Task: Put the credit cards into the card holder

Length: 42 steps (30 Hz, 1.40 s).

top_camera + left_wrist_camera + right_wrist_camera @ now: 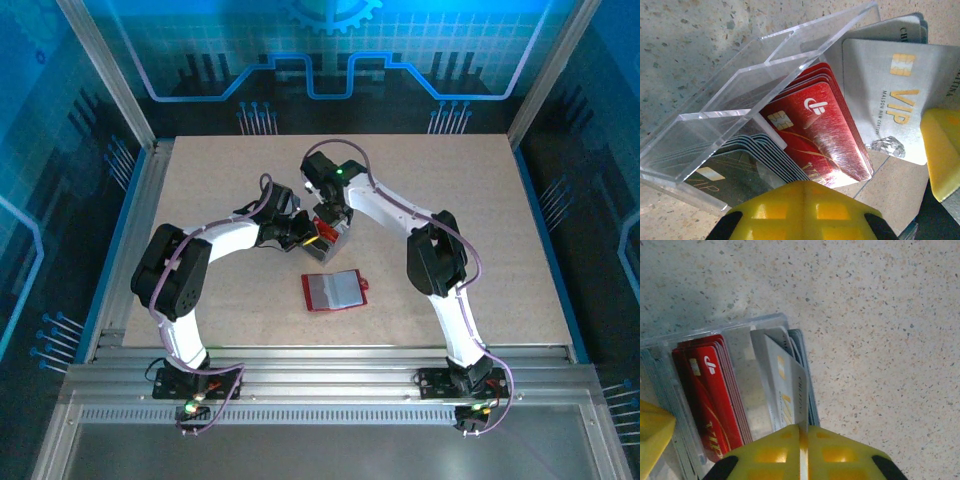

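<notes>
silver card [784, 382]: edge-on, long axis from my right claw [803, 434] to clear tray [740, 325] end slot | right claw pinching it, left claw [802, 200] clamped shut | arms bent inward over tray | red wallet [335, 290] open just beside tray

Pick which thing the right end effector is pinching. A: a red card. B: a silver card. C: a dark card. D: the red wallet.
B: the right wrist view shows the right end effector closed on the edge of a silver card standing in the clear rack, beside the red cards; the wallet lies open on the table.
</notes>
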Motion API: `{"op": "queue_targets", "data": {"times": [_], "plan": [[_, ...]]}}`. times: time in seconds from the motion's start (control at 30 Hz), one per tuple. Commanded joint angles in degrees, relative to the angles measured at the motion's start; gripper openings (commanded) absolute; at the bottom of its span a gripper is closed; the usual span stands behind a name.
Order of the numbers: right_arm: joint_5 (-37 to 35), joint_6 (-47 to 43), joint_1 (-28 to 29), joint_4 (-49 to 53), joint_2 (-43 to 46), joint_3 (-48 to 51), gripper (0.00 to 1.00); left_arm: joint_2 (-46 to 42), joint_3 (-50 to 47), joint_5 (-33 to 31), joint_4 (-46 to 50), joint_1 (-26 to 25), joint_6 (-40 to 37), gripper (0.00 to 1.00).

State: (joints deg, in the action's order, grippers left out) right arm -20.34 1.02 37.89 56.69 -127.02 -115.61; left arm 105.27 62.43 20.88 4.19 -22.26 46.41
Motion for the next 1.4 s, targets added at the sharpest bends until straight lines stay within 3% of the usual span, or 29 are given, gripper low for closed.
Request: {"op": "queue_targets", "data": {"times": [0.0,0.23,0.8,1.37], "plan": [[0.8,-0.5,0.4,2.5,2.7,-1.8,0.09,1.9,-2.5,-2.0,6.0,0.3,-1.0,0.00],[3.0,-0.5,0.4,3.2,3.0,-2.3,0.00,1.8,-2.6,-1.9,6.0,0.3,-0.9,0.00],[14.3,2.1,-3.0,4.0,6.2,-2.1,0.00,-2.8,0.8,3.5,6.4,1.3,-2.3,0.00],[19.3,4.2,-5.1,4.9,5.1,-3.1,0.00,-7.3,2.4,7.2,6.6,1.9,-3.2,0.00]]}}
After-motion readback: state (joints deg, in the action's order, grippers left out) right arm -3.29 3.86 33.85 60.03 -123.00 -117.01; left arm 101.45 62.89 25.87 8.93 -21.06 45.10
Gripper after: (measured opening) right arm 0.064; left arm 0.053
